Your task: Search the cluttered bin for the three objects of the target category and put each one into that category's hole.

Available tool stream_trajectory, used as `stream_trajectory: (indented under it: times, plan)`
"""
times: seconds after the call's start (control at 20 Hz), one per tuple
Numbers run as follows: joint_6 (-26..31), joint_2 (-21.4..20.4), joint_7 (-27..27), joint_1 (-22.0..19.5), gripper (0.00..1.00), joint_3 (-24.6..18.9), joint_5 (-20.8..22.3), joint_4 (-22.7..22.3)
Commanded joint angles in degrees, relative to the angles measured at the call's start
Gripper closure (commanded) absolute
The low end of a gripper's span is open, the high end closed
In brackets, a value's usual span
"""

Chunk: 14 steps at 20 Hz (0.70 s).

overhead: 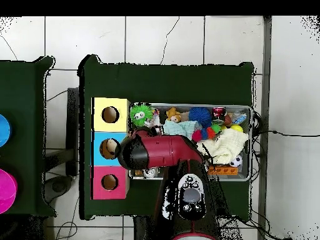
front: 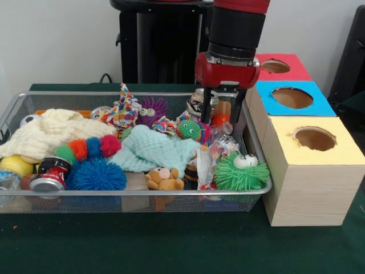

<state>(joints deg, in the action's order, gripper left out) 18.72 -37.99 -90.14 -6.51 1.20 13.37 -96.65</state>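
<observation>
Toys and cloths crowd the wire bin point(front: 11, 111) below the end effector point(front: 222, 117).

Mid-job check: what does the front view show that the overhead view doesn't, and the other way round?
Front only: the gripper, fingers apart, above the cluttered bin at its box end.
Overhead only: the arm covers that corner; an orange item lies at the bin's robot-side edge.
Both: red, blue and yellow holes, and the green fuzzy toy.
</observation>
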Motion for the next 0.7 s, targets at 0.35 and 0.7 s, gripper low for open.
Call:
stream_trajectory:
  times: [0.35, 0.7]
  plan:
    - [4.63, 3.79, -5.79, -1.13, 0.00, -1.70, 0.21, -2.87]
    - [5.64, 5.87, -6.12, -2.56, 0.00, -3.11, -1.24, -3.96]
